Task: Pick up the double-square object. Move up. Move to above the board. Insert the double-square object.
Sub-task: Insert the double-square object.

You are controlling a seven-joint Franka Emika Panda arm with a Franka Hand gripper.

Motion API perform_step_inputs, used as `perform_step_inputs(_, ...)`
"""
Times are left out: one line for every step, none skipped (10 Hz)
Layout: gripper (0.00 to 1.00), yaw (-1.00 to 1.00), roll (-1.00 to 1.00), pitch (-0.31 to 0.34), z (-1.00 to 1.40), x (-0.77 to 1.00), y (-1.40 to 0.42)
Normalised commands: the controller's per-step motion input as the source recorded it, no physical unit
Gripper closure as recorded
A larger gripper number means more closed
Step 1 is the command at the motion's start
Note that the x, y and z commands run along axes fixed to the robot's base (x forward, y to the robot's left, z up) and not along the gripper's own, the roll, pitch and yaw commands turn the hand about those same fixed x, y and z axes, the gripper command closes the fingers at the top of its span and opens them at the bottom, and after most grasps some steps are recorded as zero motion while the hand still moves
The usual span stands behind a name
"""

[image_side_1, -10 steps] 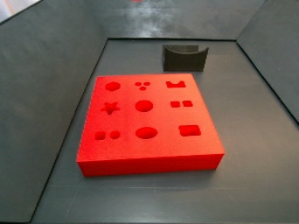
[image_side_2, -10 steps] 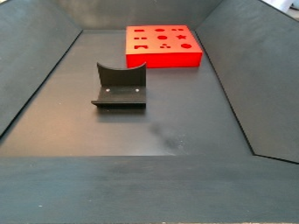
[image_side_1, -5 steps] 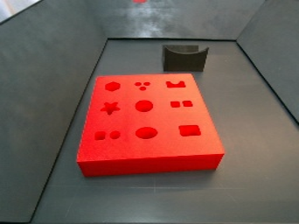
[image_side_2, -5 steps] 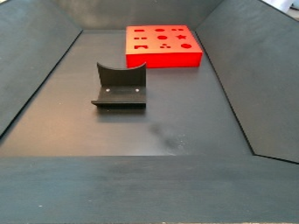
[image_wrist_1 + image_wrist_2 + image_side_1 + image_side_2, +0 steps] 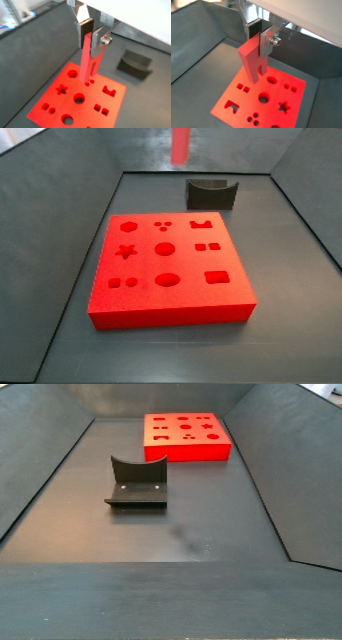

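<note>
In both wrist views my gripper (image 5: 93, 31) (image 5: 262, 34) is shut on the double-square object (image 5: 88, 57) (image 5: 254, 60), a slim red peg hanging down from the fingers. Its lower end hangs high above the board (image 5: 57, 102) (image 5: 241, 102), a thick red slab with darker cutouts. In a side view the peg's lower end (image 5: 182, 146) shows at the upper edge, above the far end of the board (image 5: 167, 293); the gripper itself is out of frame there. In a side view the board (image 5: 187, 446) lies at the far end, and neither peg nor gripper shows.
The dark fixture stands on the grey floor beyond the board (image 5: 211, 194), and shows in a side view (image 5: 136, 482) and a wrist view (image 5: 137, 66). Sloping grey walls (image 5: 54, 218) enclose the floor on all sides.
The red peg's lower end has come down into view at the upper edge of a side view; before, only a faint red trace showed there. Board and fixture have not moved.
</note>
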Motion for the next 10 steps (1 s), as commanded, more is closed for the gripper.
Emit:
perform_step_inputs(1.0, -1.0, 0.0, 0.0, -0.42, 0.02, 0.0)
perform_step_inputs(1.0, -1.0, -0.01, 0.0, -0.41, 0.02, 0.0)
perform_step_inputs(1.0, -1.0, -0.02, 0.0, -0.4, 0.03, 0.0)
perform_step_inputs(1.0, -1.0, -0.02, 0.0, -0.39, 0.04, 0.0)
perform_step_inputs(1.0, -1.0, -0.03, 0.0, -0.37, 0.05, 0.0)
perform_step_inputs(1.0, -1.0, -0.04, -0.011, -0.35, 0.07, 0.0)
perform_step_inputs(1.0, -1.0, -0.06, -0.023, -0.31, 0.11, 0.0)
perform_step_inputs(1.0, -0.97, -0.08, -0.03, -0.27, 0.14, 0.0)
perform_step_inputs(1.0, -0.91, -0.12, -0.013, -0.17, 0.23, 0.0)
perform_step_inputs(1.0, -0.92, -0.1, 0.0, -0.19, 0.22, 0.0)
